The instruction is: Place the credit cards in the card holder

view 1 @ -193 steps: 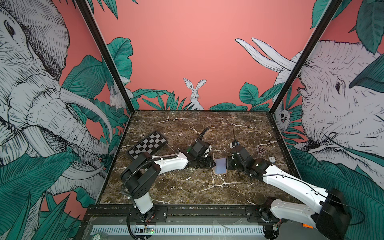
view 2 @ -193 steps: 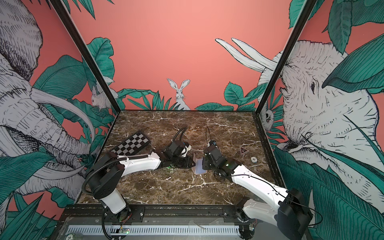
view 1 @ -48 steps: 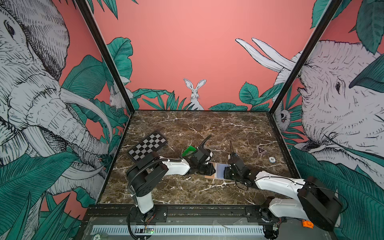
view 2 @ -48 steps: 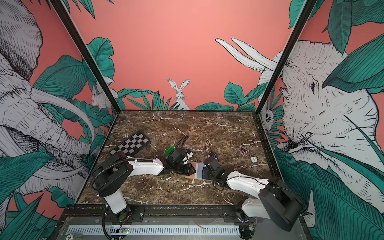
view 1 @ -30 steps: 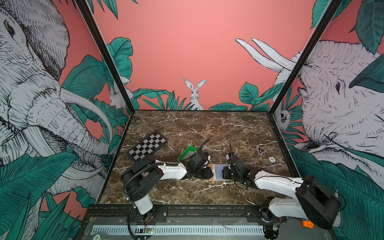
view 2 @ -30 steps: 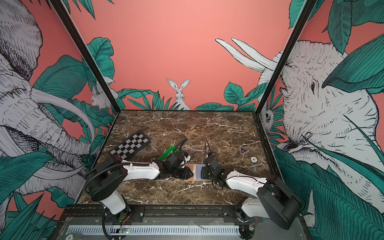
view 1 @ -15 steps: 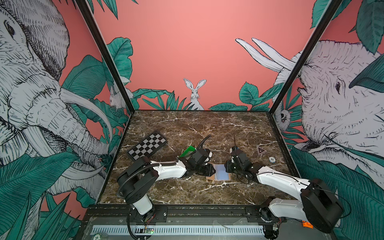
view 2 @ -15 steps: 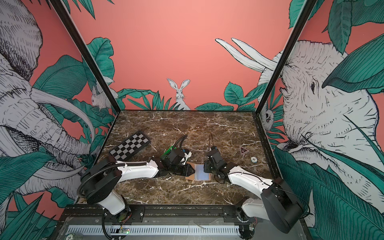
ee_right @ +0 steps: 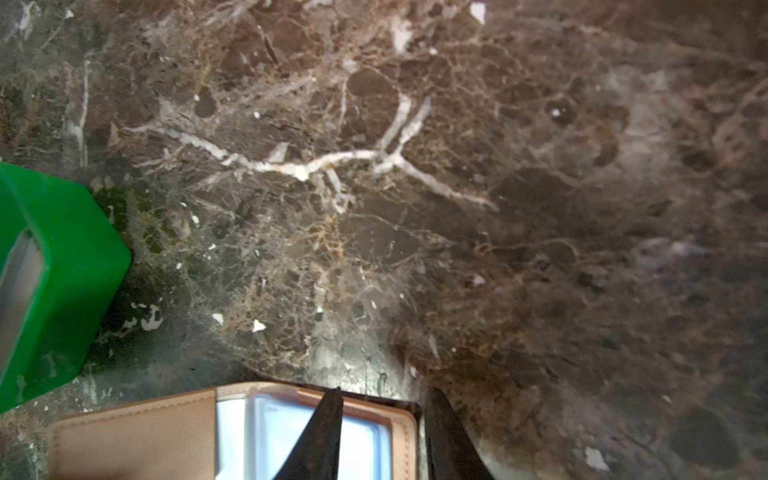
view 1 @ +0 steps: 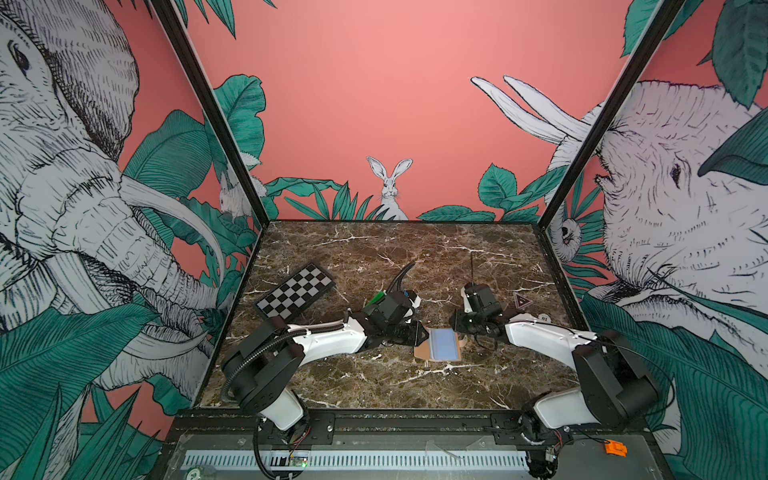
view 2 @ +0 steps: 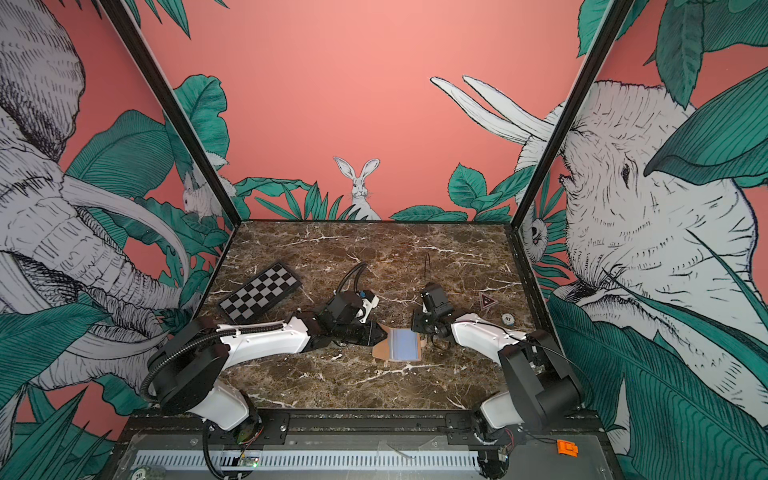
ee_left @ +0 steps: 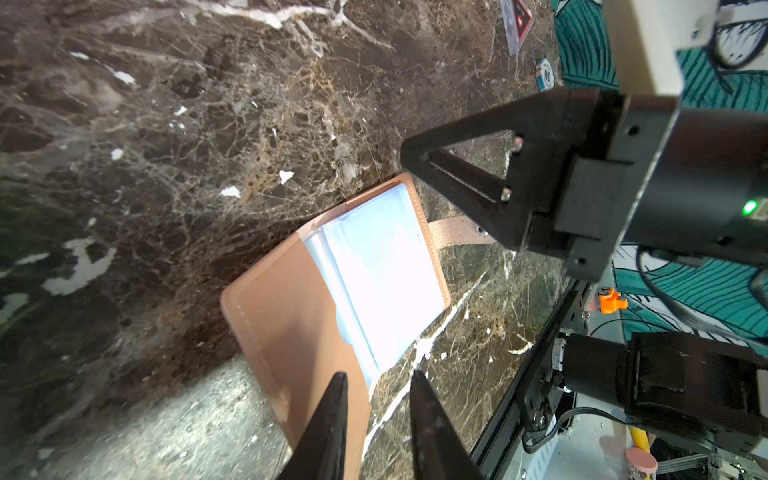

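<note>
Card holder (view 1: 439,350) lies open, mid-table, blue sleeves up. Left gripper (ee_left: 376,388) part open, straddling its tan flap edge, grip unclear. Right gripper (ee_right: 380,401) part open, empty, over far edge. Cards apparently in green tray (ee_right: 62,266); insertion remains.

Checkered board (view 1: 296,296) lies flat on marble tabletop (view 1: 374,253), far left. Green tray (ee_right: 54,286) just beyond it toward centre. Triangular sticker (view 1: 522,300) and round token (view 1: 543,318) near right edge.
</note>
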You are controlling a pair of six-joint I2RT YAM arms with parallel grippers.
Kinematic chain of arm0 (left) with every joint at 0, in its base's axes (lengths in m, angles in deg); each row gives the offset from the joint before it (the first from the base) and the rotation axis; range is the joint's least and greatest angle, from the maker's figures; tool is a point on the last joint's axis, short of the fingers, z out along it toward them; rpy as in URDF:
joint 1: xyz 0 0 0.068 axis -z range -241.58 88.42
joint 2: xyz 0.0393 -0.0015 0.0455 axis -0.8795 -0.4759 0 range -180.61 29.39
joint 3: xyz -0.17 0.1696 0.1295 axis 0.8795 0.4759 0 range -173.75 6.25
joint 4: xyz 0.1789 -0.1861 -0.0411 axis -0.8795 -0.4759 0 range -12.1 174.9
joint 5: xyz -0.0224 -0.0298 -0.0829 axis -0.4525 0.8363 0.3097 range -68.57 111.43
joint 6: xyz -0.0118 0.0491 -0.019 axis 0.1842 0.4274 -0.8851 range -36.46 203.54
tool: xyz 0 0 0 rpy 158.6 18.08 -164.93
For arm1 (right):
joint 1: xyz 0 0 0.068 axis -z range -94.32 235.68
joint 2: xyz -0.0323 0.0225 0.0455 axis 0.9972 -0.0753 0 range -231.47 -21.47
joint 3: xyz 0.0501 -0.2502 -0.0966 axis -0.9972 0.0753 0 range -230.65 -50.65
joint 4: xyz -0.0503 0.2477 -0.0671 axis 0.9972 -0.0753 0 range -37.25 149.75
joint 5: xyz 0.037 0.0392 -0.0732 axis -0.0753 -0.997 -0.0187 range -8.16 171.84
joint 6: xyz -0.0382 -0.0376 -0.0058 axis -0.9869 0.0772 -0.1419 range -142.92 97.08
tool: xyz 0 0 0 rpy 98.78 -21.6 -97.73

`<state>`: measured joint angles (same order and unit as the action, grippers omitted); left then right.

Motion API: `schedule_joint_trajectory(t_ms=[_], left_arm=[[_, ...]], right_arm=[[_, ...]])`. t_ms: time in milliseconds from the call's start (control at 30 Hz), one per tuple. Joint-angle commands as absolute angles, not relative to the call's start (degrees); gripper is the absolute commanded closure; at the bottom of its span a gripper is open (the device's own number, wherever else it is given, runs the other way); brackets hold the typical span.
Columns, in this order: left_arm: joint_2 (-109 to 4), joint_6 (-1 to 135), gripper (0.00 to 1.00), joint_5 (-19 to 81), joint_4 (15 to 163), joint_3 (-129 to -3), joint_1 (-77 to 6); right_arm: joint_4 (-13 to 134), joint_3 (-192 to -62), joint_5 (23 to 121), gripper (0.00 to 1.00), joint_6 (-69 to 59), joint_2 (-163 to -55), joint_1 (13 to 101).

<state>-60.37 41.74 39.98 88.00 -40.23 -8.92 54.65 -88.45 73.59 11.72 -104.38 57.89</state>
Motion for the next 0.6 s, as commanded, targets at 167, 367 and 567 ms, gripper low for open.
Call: schedule_joint_trajectory(t_ms=[167, 367, 567], left_arm=[[-57.54, 42.33, 0.71, 41.41, 89.11, -40.16, -9.33], [-56.86, 42.56, 0.71, 40.56, 89.69, -40.07, -9.38], [-57.01, 43.12, 0.71, 39.57, 87.96, -40.43, -9.54]], right_arm=[[59.11, -89.65, 68.14, 0.67, 11.68, -109.08, 57.78], [59.93, -88.89, 67.94, 0.70, 12.66, -110.63, 55.09], [60.59, -87.94, 68.16, 0.72, 13.76, -110.73, 52.35]])
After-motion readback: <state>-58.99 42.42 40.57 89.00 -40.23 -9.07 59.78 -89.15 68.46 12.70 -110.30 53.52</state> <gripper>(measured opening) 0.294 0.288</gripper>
